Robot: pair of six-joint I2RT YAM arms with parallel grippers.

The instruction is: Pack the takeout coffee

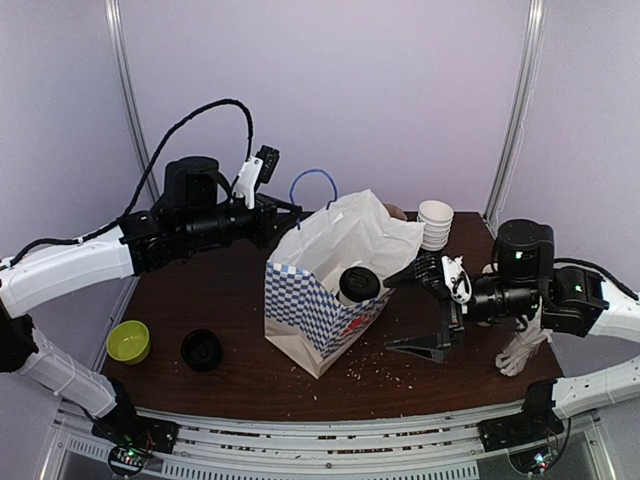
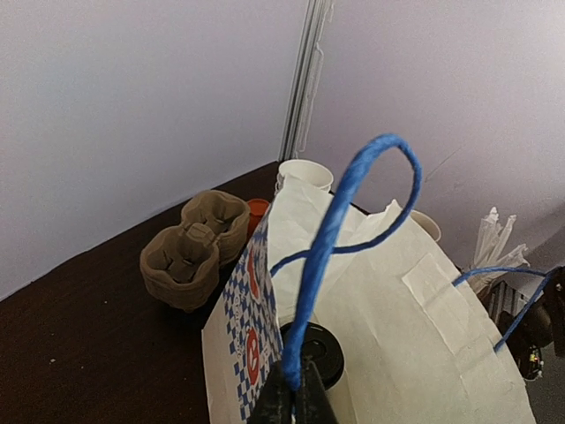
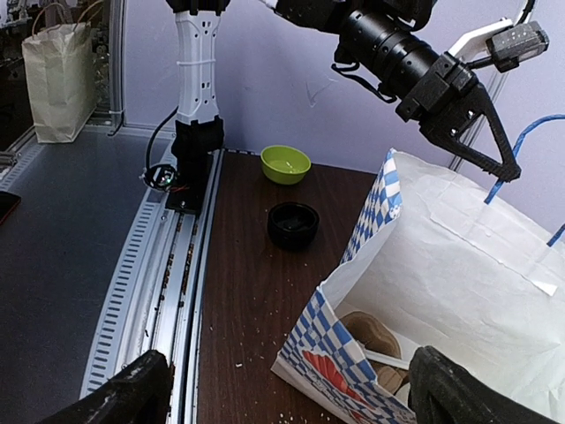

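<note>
Takeout coffee [image 1: 358, 284] stood in the open mouth of the paper bag [image 1: 305, 305], apparently upright. Left gripper [image 2: 296, 397] pinched the bag's blue handle [image 2: 341, 208]. Right gripper [image 1: 422, 310] was spread wide beside the bag.

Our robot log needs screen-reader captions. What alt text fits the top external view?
A white paper bag with blue-checked sides stands open on the dark table, a black-lidded paper coffee cup upright in its mouth. The left claw pinches the bag's blue rope handle; the right claw gapes open beside the bag.
</note>
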